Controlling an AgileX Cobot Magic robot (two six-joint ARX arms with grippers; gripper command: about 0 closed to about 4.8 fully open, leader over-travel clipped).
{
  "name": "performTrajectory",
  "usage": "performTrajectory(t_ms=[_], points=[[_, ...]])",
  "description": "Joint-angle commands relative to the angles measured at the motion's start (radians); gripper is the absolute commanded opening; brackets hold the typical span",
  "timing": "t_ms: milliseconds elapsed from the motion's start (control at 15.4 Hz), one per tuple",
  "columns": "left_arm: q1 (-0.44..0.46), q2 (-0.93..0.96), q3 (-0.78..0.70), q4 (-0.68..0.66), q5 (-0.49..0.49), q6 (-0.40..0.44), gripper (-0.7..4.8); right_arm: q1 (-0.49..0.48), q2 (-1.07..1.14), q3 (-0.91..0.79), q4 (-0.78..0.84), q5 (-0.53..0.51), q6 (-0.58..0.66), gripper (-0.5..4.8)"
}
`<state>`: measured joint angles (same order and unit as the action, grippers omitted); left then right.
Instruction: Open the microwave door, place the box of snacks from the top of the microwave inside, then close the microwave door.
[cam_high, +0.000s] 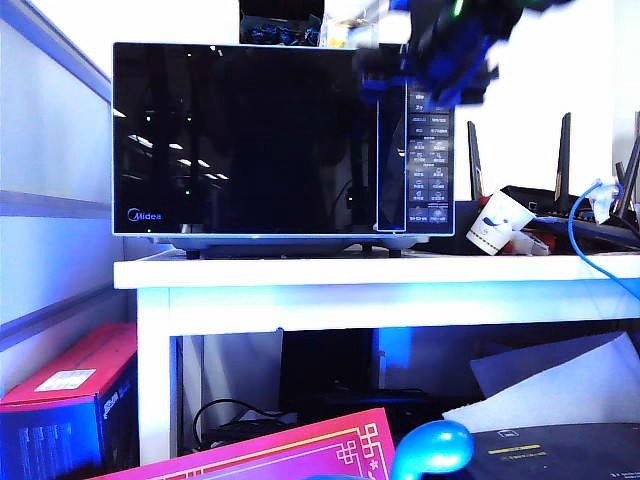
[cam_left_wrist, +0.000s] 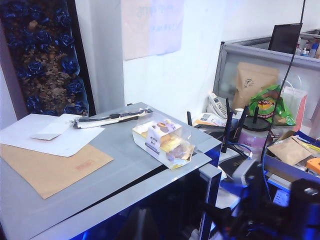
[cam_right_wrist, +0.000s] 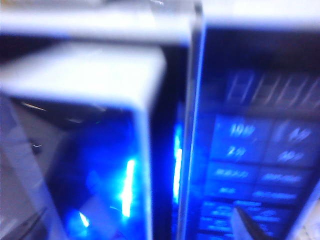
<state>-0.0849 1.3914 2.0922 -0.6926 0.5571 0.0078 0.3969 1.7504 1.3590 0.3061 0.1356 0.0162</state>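
Atop the microwave (cam_left_wrist: 100, 175): box of snacks (cam_left_wrist: 163, 142), not yet moved. Microwave door (cam_right_wrist: 85, 125) ajar at its handle edge. Right gripper (cam_high: 440, 60) blurred beside upper handle strip, spread unclear. Left gripper unseen. Remaining: full opening, loading, closing.

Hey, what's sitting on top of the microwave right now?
On the microwave top lie the box of snacks, a brown envelope, white papers and a dark, flat object. Anything under the papers is hidden. From the front, the right tool blocks that corner.
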Motion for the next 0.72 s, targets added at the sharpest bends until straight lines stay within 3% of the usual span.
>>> performTrajectory(t_ms=[65,260,521,716], points=[[-0.001,-0.003,0.003,0.013,0.005,0.003,-0.05,-0.004,-0.061,0.005,-0.026,0.001,-0.051,4.79],[-0.001,-0.003,0.003,0.012,0.005,0.003,-0.05,-0.042,-0.101,0.005,-0.033,-0.119,-0.050,4.79],[-0.001,-0.003,0.003,0.009,0.005,0.003,-0.05,-0.174,-0.105,0.005,-0.055,-0.560,-0.009,4.79],[-0.001,-0.003,0.003,0.007,0.005,0.003,-0.05,-0.222,-0.090,0.005,-0.027,-0.717,-0.001,4.79]])
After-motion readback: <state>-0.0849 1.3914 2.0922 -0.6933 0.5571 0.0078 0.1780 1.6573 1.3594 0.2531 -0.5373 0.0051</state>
